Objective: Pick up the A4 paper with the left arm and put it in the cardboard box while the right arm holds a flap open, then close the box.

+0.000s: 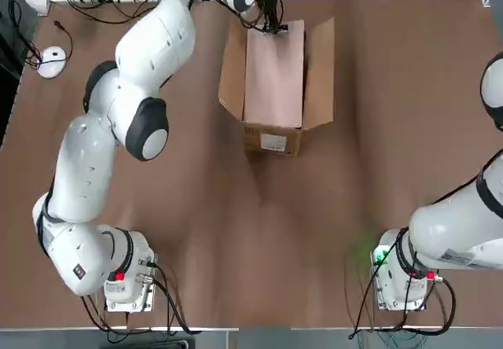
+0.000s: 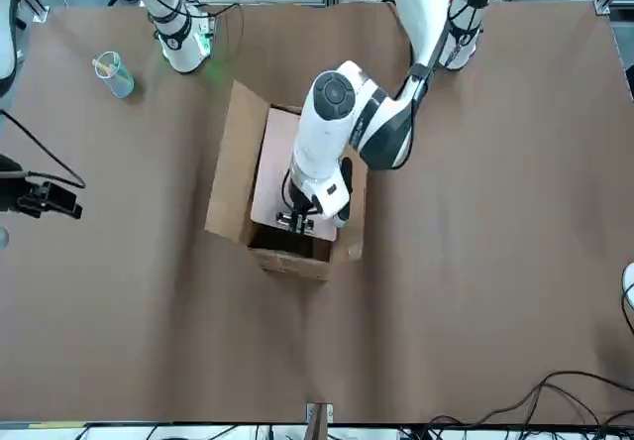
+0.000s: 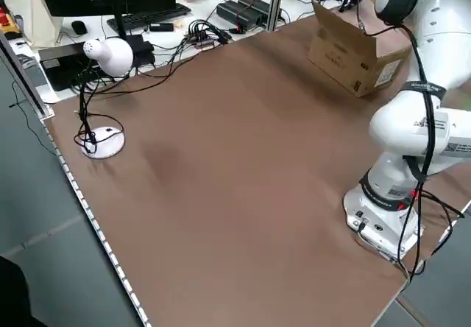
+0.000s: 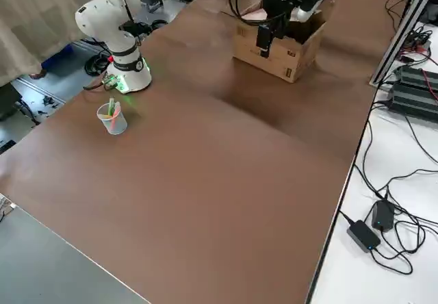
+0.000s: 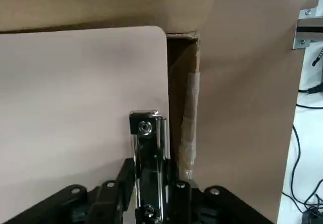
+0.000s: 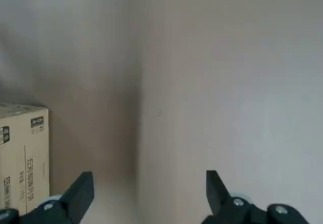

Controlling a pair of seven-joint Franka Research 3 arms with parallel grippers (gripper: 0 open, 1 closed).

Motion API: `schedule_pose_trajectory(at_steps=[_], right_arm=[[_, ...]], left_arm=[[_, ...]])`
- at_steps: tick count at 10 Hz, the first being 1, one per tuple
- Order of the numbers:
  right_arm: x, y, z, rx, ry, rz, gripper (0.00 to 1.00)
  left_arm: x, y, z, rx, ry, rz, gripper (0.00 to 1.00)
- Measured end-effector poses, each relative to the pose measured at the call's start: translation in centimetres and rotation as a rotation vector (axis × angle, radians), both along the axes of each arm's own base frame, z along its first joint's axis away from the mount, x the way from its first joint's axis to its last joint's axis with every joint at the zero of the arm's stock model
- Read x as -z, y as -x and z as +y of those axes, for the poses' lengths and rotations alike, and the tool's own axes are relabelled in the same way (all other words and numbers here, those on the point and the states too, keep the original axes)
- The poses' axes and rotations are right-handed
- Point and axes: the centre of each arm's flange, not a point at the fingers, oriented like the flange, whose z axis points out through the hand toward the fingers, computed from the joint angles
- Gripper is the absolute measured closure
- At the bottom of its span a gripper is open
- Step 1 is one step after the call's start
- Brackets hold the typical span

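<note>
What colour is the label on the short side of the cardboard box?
White, with faint print; it shows best in the top view.

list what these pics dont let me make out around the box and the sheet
- Floor of the cardboard box: the A4 paper covers it in the top view.
- Sheet's gripped end: the left pincer hides part in the left wrist view.
- Lettering on the box's white label: too small in the top view.
- Right forearm: cut off by the top view's edge.

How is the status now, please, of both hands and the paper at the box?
Left hand gripping the paper's metal clip. Paper over the open cardboard box, between raised flaps. Right hand open, off to the box's right, holding no flap.
</note>
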Motion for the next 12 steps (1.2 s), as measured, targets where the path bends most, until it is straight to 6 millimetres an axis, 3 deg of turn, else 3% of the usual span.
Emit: schedule_pose_trajectory(at_steps=[12], right_arm=[[0.3, -0.1, -0.2, 0.002, 0.000, 0.004, 0.02]], left_arm=[[3.2, 0.4, -0.8, 0.015, -0.033, 0.024, 0.70]])
